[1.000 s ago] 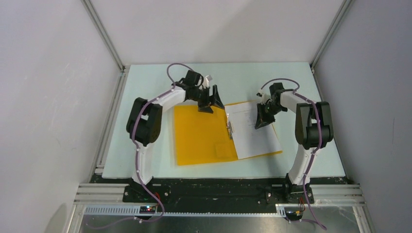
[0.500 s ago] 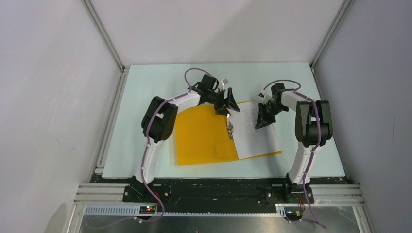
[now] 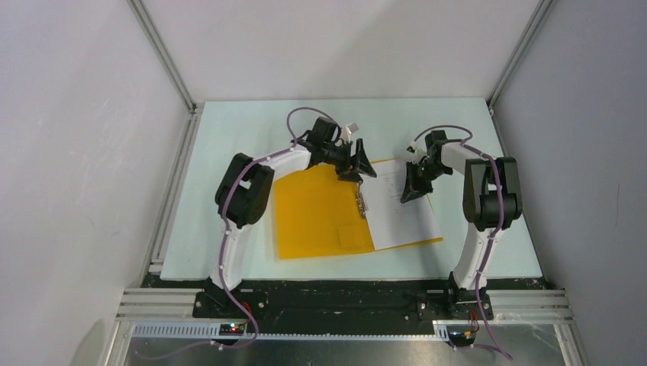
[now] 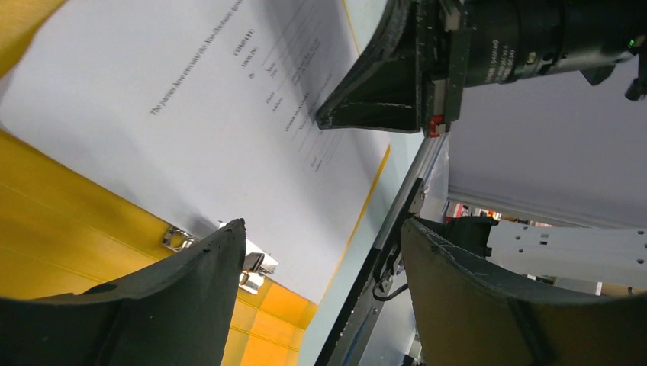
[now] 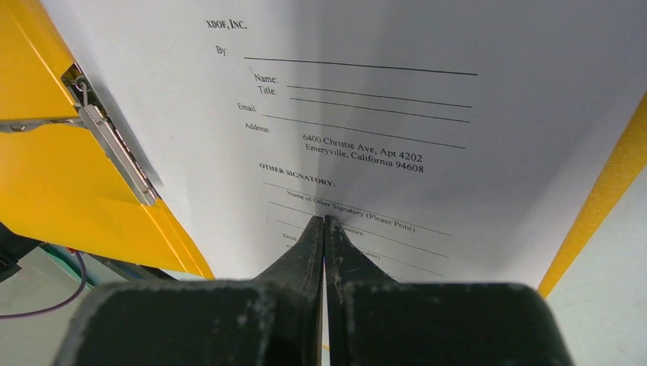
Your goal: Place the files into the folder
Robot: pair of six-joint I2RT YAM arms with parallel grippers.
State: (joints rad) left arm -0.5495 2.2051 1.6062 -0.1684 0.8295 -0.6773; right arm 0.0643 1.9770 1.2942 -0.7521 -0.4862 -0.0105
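files [image 5: 427,114] | "XDOF, INC." | "OTHER SIGNATORY:" | "Emeryville, California 94608"

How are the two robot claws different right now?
The left gripper is open, its fingers spread wide; the right gripper is shut, its fingers pressed together. The left gripper sits near the metal clip at the middle fold of the folder; the right gripper rests its tip on the files. Both are black, and both reach over the open folder.
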